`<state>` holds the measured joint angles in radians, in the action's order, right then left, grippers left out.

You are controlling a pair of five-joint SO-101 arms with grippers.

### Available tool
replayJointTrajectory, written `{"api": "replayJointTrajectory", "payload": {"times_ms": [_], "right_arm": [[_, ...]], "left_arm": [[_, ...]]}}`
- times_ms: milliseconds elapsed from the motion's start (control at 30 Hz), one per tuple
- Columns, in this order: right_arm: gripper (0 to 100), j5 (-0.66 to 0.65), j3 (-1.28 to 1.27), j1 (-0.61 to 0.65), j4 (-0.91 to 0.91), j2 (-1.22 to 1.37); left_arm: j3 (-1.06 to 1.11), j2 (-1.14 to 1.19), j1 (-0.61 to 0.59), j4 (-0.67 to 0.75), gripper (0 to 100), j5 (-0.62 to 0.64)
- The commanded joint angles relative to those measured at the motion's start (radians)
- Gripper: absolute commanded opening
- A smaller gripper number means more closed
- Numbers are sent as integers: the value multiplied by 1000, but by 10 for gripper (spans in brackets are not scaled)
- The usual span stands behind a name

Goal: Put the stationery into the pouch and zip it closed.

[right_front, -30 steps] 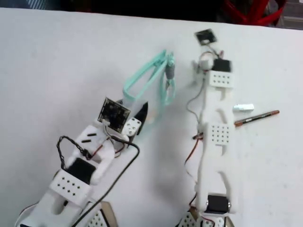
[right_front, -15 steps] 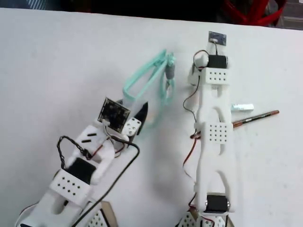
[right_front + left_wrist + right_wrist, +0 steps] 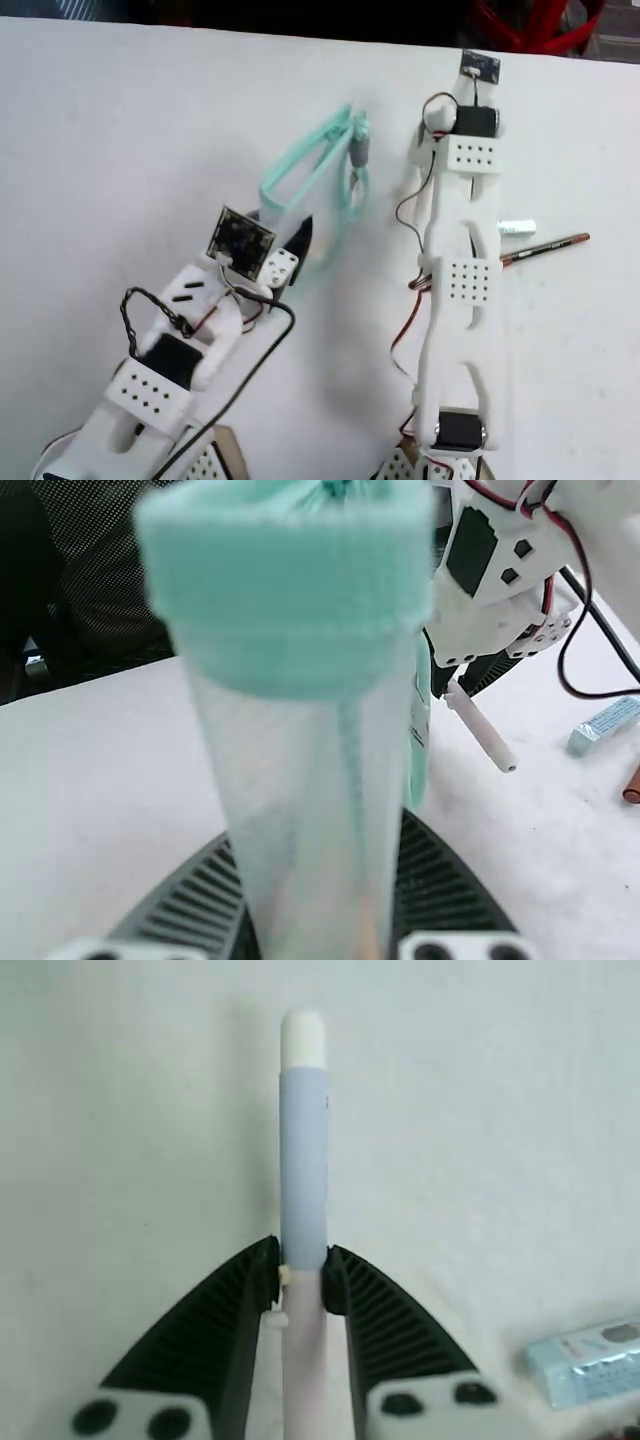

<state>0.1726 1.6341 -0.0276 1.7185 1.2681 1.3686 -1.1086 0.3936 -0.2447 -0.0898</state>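
Observation:
A clear pouch with a mint-green zip band [image 3: 318,170] hangs above the table, its near end pinched in my left gripper [image 3: 290,238]. From the left wrist, the pouch [image 3: 300,630] stands up between the shut jaws of the left gripper [image 3: 315,840]. My right gripper [image 3: 300,1255] is shut on a pale blue and white pen [image 3: 303,1140], held just over the tabletop to the right of the pouch. The pen [image 3: 480,725] pokes out below the right gripper [image 3: 470,670]. A small eraser [image 3: 517,226] and a brown pencil [image 3: 545,247] lie beside the right arm.
The right arm [image 3: 455,280] stretches across the table's middle right, partly covering the eraser and pencil. The eraser [image 3: 585,1360] lies close to the held pen. A red frame [image 3: 530,20] stands beyond the table's far edge. Bare white table lies to the left.
The right arm has stretched farther away and swung a little right with the pen, away from the pouch mouth. The left arm and pouch have stayed still.

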Motion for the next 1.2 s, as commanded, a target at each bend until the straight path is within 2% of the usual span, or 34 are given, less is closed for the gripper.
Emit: {"api": "replayJointTrajectory", "payload": {"times_ms": [0, 433, 833, 1033, 1167], "right_arm": [[19, -54, -29, 1, 15, -85], [19, -58, -674, 21, -8, -565], [19, -58, -945, 25, -151, -734], [19, -57, -1270, 24, -357, -946], [19, -57, -1682, 30, -650, -1236]], "left_arm": [[-3, -5, 1, 44, 123, -14], [-3, -5, 1, 48, 122, -14], [-3, -5, 1, 44, 121, -14], [-3, -5, 1, 46, 121, -14], [-3, -5, 1, 46, 120, -14]]}}
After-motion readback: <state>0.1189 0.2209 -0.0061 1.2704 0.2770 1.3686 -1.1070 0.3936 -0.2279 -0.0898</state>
